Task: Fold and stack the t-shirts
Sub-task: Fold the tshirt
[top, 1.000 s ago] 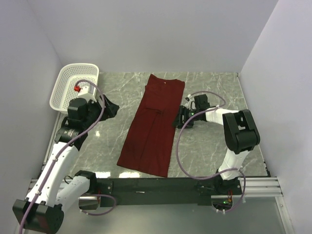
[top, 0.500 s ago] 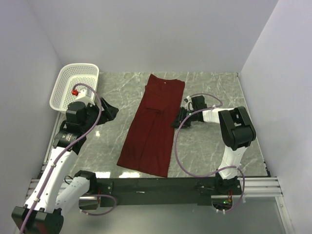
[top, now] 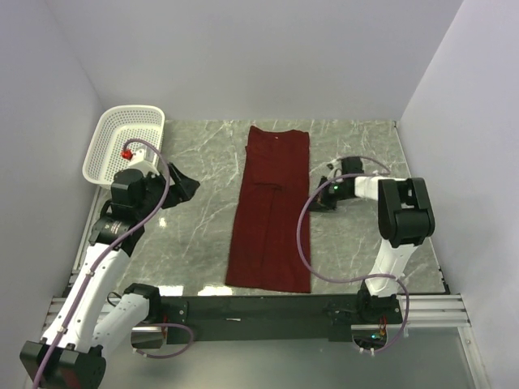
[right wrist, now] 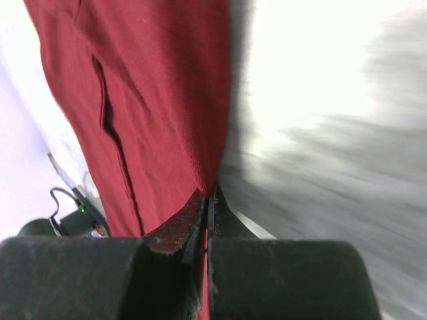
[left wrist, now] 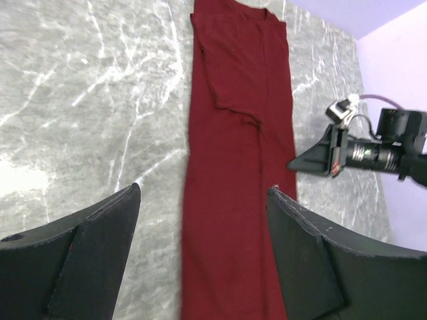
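Observation:
The maroon t-shirt (top: 272, 211) lies on the marble table as a long narrow strip, collar at the far end, and runs straight toward the near edge. My right gripper (top: 314, 199) sits low at the strip's right edge, about midway along, shut on the t-shirt's (right wrist: 147, 100) edge, with cloth pinched between the closed jaws of the right gripper (right wrist: 208, 193). My left gripper (top: 185, 183) hangs above the table left of the shirt. The left gripper (left wrist: 203, 190) is open with nothing in it, and the t-shirt (left wrist: 237, 133) lies below and beyond it.
A white perforated basket (top: 126, 142) stands at the far left corner of the table. White walls close in the table on three sides. The right arm's wrist (left wrist: 373, 150) shows at the right of the left wrist view, low beside the shirt.
The right gripper went from open to shut on the shirt's right edge and drew back to the right. The slanted strip swung straight, its near end shifting right. The left arm barely moved.

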Robot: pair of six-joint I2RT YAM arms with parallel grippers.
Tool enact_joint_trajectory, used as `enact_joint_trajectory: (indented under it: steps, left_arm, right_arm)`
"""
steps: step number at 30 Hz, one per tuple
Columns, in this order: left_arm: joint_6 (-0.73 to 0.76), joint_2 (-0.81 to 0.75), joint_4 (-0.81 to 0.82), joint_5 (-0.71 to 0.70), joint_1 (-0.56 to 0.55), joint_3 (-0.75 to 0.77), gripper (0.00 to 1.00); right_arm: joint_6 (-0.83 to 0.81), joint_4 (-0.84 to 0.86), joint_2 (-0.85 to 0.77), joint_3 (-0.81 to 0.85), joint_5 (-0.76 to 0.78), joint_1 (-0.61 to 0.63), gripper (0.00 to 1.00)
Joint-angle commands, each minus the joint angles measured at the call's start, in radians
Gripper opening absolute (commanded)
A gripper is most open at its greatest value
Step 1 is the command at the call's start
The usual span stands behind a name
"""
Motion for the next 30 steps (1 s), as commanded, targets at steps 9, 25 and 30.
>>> enact_joint_trajectory:
  steps: [9,25,30]
  left_arm:
    - [-0.01,0.029,0.092,0.138,0.001,-0.019,0.81]
    - [0.044,0.101,0.153,0.338,-0.02,-0.056,0.81]
    - [-0.047,0.282,0.271,0.251,-0.152,-0.082,0.76]
  right_arm:
    - [-0.271,-0.36,0.047,0.223,0.123,-0.163,0.0]
    - [-0.38,-0.412,-0.02,0.247,0.164,-0.188,0.45]
    - [-0.531,-0.415,-0.124,0.237,0.255,-0.208,0.45]
